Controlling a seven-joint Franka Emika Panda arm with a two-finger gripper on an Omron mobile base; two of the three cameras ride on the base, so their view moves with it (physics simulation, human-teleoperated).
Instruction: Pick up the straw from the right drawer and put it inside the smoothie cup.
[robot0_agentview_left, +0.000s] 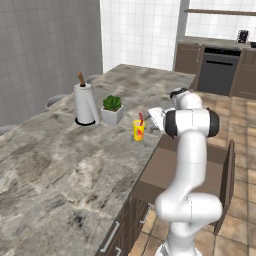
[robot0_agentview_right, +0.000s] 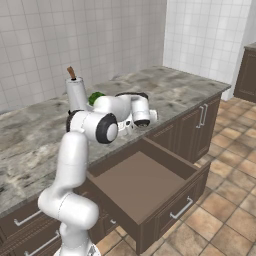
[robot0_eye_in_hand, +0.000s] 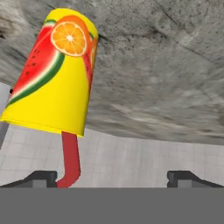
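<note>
The yellow smoothie cup (robot0_agentview_left: 138, 131) stands on the marble counter near its edge, with the red straw (robot0_agentview_left: 141, 119) sticking up out of it. The rolled hand view has the cup (robot0_eye_in_hand: 57, 74), printed with fruit, upside down; the straw (robot0_eye_in_hand: 71, 153) comes out of its mouth toward the left fingertip (robot0_eye_in_hand: 43, 177). My gripper (robot0_eye_in_hand: 113, 178) is open and holds nothing. The white hand (robot0_agentview_left: 156, 118) hovers just right of the cup. The right drawer (robot0_agentview_right: 140, 185) is pulled out below the counter, its brown floor bare.
A paper towel roll (robot0_agentview_left: 85, 104) and a white potted plant (robot0_agentview_left: 112, 109) stand behind the cup. Cabinet doors with silver handles (robot0_agentview_right: 202, 115) lie beyond the drawer. The open drawer (robot0_agentview_left: 167, 165) juts over the tiled floor beside my base.
</note>
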